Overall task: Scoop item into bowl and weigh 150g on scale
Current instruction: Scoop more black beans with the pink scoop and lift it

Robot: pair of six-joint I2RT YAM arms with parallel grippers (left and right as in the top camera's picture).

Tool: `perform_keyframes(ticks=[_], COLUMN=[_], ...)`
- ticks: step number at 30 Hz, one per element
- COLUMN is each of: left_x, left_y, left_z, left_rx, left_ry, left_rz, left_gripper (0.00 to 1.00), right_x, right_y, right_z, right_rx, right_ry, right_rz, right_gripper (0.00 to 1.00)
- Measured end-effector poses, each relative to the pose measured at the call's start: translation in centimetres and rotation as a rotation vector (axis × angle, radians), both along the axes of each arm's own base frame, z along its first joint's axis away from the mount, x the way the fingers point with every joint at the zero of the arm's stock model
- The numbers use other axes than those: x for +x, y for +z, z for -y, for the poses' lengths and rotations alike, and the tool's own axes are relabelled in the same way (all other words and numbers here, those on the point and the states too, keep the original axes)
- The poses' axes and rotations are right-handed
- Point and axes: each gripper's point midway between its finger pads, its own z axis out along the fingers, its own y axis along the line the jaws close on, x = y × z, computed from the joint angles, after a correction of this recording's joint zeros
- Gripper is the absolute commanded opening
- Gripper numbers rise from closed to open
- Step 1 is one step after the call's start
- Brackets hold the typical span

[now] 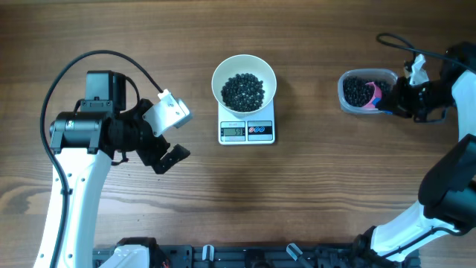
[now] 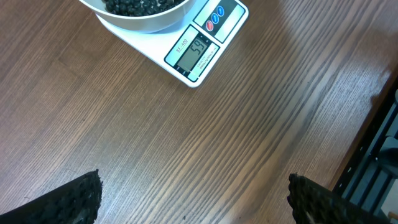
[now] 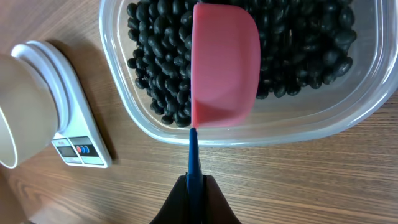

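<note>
1. Bench (image 1: 320,193): wood grain. You have open board along the whole near side and between the two arms; its near edge carries a dark rail.
2. Left end effector (image 1: 169,158): fingers spread wide, holding nothing. It hangs over bare board left of the scale, well apart from it.
3. Right end effector (image 1: 394,100): clamped together on the scoop's blue handle, at the tub's right side.
4. Bowl (image 1: 217,83): white, sitting on the scale at centre.
5. Tub (image 1: 343,93): clear plastic, well to the right of the bowl, with free board all round it.
6. Scale (image 1: 247,131): display and buttons face the near edge.
7. Scoop (image 3: 225,68): pink, over the tub's contents.
8. Beans (image 1: 243,91): one heap in the bowl, more in the tub.
</note>
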Motion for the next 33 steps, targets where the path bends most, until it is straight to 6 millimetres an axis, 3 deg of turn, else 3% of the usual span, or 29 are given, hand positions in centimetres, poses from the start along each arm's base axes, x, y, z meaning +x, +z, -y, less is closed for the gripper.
perform_keyframes(ticks=[4,16,24,33], left_x=[0.0,0.0,0.0,0.0], left_y=[0.0,0.0,0.0,0.0], left_z=[0.0,0.0,0.0,0.0], left_rx=[0.0,0.0,0.0,0.0], left_ry=[0.0,0.0,0.0,0.0], left_rz=[0.0,0.0,0.0,0.0], left_gripper=[1.0,1.0,1.0,1.0], right_x=[0.3,0.2,-0.2,0.7], right_y=[-0.1,-2.8,-2.9,-2.9], right_z=[-0.2,0.8,1.3,1.8], right_rx=[0.021,0.238,0.344,0.36], right_ry=[-0.016,-0.206,-0.266,-0.323], right_rz=[0.011,-0.111,-0.136,-0.12], right_gripper=[0.04,0.04,0.04,0.04])
